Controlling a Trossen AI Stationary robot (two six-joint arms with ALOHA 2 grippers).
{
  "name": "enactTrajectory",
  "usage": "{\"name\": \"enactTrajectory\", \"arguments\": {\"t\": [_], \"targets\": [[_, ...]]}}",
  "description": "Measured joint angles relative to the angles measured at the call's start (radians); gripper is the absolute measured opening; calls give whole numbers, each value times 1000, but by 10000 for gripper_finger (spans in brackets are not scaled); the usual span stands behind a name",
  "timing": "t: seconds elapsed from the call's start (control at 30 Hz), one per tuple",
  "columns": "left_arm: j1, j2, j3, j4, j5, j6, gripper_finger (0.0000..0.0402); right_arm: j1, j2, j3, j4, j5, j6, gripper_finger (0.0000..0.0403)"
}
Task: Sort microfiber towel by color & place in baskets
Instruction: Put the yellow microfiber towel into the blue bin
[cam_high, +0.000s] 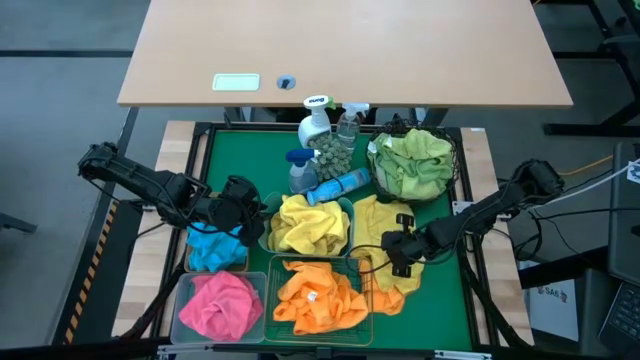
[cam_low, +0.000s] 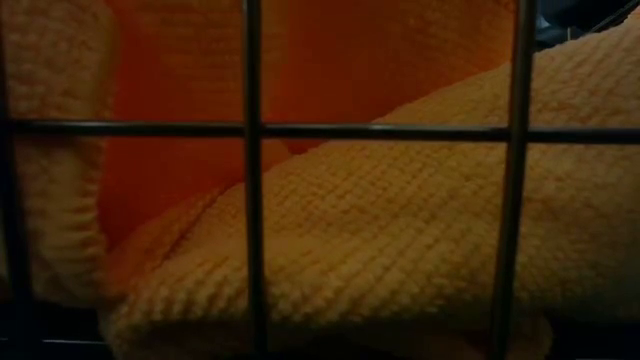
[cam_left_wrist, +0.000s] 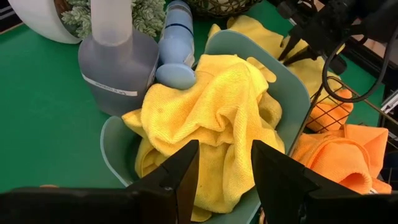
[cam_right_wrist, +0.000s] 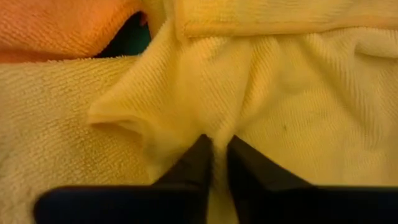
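While the step in hand is judged: a pinch is being made on loose yellow cloth by the right gripper (cam_right_wrist: 214, 152).
Right fingers: drawn nearly together in the right wrist view, w/ a raised fold of the pale yellow microfiber towel (cam_high: 385, 238) caught betw. the tips; grip judged made, lift not yet begun.
Towel posn: spread flat on the green mat under and around the right fingers, outside any basket, just beside the green wire rectangular basket (cam_high: 352, 262) holding orange towels (cam_high: 318, 296).
Left fingers: seen apart, nothing betw. them; left gripper (cam_left_wrist: 225, 167) is hovered over the yellow towel pile (cam_left_wrist: 211, 112) in the teal plastic tub (cam_left_wrist: 286, 81).
Other baskets: round black wire-mesh basket (cam_high: 378, 172) w/ green towels, beyond the right fingers; clear pale plastic bin (cam_high: 183, 292) w/ a pink towel (cam_high: 222, 303).
Next move, judged: towel to be lifted clear w/o snagging the wire basket, carried over to the teal tub w/ the other yellows, then released; left arm may need to be cleared from the tub first.
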Motion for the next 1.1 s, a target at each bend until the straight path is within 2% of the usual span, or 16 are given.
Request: {"name": "enactTrajectory", "arguments": {"t": [0.1,0.23,0.37,0.53,0.7,0.87,1.1], "targets": [[0,0,0,0,0,0,140,0,0,17,-11,-1,0,11],[0,0,0,0,0,0,140,0,0,73,-50,-2,-4,20],[0,0,0,0,0,0,140,0,0,182,-201,12,-9,14],[0,0,0,0,0,0,140,0,0,373,-449,118,-11,9],[0,0,0,0,0,0,140,0,0,596,-612,255,-16,9],[0,0,0,0,0,0,140,0,0,790,-596,331,-113,6],[0,0,0,0,-25,0,140,0,0,936,-380,358,-358,3]]}}
